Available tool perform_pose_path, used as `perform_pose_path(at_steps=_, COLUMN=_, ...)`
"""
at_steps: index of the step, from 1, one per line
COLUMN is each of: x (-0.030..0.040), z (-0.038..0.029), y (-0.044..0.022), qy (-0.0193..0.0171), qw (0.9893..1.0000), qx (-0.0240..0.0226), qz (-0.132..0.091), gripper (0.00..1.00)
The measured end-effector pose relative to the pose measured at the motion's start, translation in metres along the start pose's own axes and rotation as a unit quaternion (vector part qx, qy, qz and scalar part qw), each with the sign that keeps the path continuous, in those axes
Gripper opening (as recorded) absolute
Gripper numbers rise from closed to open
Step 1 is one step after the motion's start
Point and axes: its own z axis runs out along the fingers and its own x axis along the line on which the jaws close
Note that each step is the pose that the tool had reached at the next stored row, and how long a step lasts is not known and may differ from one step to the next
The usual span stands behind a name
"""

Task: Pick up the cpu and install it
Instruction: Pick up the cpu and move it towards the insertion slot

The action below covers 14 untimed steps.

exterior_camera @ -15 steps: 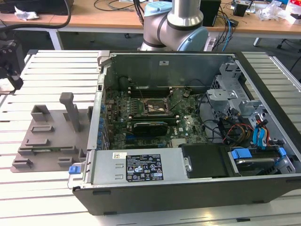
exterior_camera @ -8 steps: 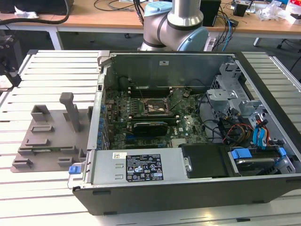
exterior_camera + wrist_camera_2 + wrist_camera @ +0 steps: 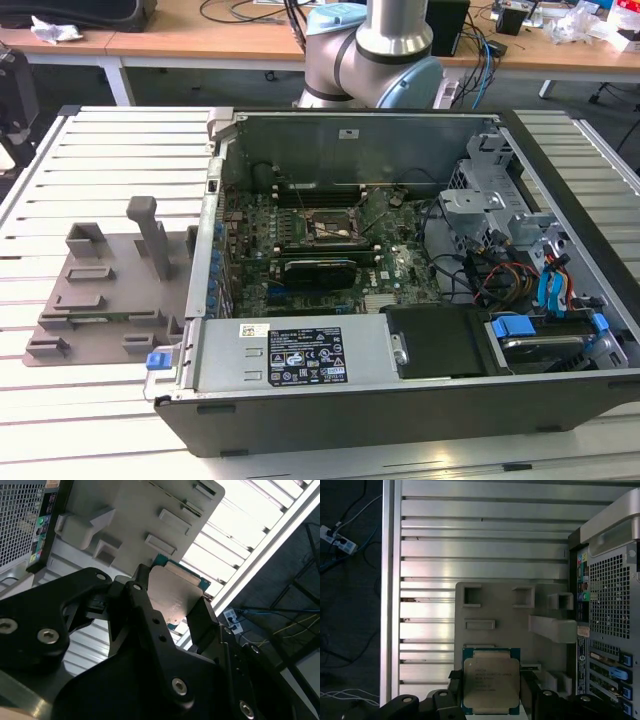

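The cpu is clamped btwn the two black fingers of the gripper, pinched on two opposite edges. Its other two edges are free, w/ nothing touching them. It's a flat square: dull silver-grey metal lid w/ faint print, set inside a thin green board rim. In the second wrist view the lid looks matte and pale.

Just past the fingertips is the grey plastic fixture tray, matte, w/ raised blocks, shallow rectangular pockets and one long post. The cpu hangs in front of the tray's nearer edge; gap btwn them can't be told.

The tray lies on a slatted aluminium table, ribbed and bright. Slats run on beyond the tray and out to one side of the gripper, up to a straight edge rail. Past the rail is dark floor w/ cables.

On the gripper's other side the pc case stands close beside the tray, so it's tight there. Its rear panel is perforated metal w/ ports.

In the exterior view the case lies open, w/ the motherboard socket mid-board and walls all round.
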Motion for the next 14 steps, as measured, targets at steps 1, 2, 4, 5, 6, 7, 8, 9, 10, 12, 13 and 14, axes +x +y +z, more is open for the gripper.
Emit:
perform_pose_path(at_steps=1, x=0.0, z=-0.0014, y=0.0, qy=0.0, qw=1.0, qx=0.0, qz=0.0, gripper=0.55)
perform_pose_path(at_steps=2, x=-0.0001, z=-0.003, y=0.0001, qy=0.0, qw=1.0, qx=0.0, qz=0.0, gripper=0.55)
perform_pose_path(at_steps=4, x=-0.0002, z=-0.0089, y=0.0004, qy=0.0, qw=1.0, qx=0.0, qz=0.0, gripper=0.55)
perform_pose_path(at_steps=5, x=-0.0003, z=-0.01, y=0.0004, qy=0.0, qw=1.0, qx=0.0, qz=0.0, gripper=0.55)
perform_pose_path(at_steps=6, x=-0.0003, z=-0.0115, y=0.0005, qy=0.0, qw=1.0, qx=0.0, qz=0.0, gripper=0.55)
perform_pose_path(at_steps=7, x=-0.0003, z=-0.0134, y=0.0005, qy=0.0, qw=1.0, qx=0.0, qz=0.0, gripper=0.55)
perform_pose_path(at_steps=8, x=-0.0004, z=-0.0153, y=0.0006, qy=0.0, qw=1.0, qx=0.0, qz=0.0, gripper=0.55)
perform_pose_path(at_steps=9, x=-0.0004, z=-0.0168, y=0.0007, qy=0.0, qw=1.0, qx=0.0, qz=0.0, gripper=0.55)
perform_pose_path(at_steps=10, x=-0.0005, z=-0.0184, y=0.0008, qy=0.0, qw=1.0, qx=0.0, qz=0.0, gripper=0.55)
perform_pose_path(at_steps=12, x=-0.0005, z=-0.0205, y=0.0011, qy=0.0, qw=1.0, qx=0.0, qz=0.0, gripper=0.55)
perform_pose_path(at_steps=13, x=-0.0006, z=-0.0231, y=0.0014, qy=0.0, qw=1.0, qx=0.0, qz=0.0, gripper=0.55)
perform_pose_path(at_steps=14, x=-0.0007, z=-0.0253, y=0.0017, qy=0.0, qw=1.0, qx=0.0, qz=0.0, gripper=0.55)
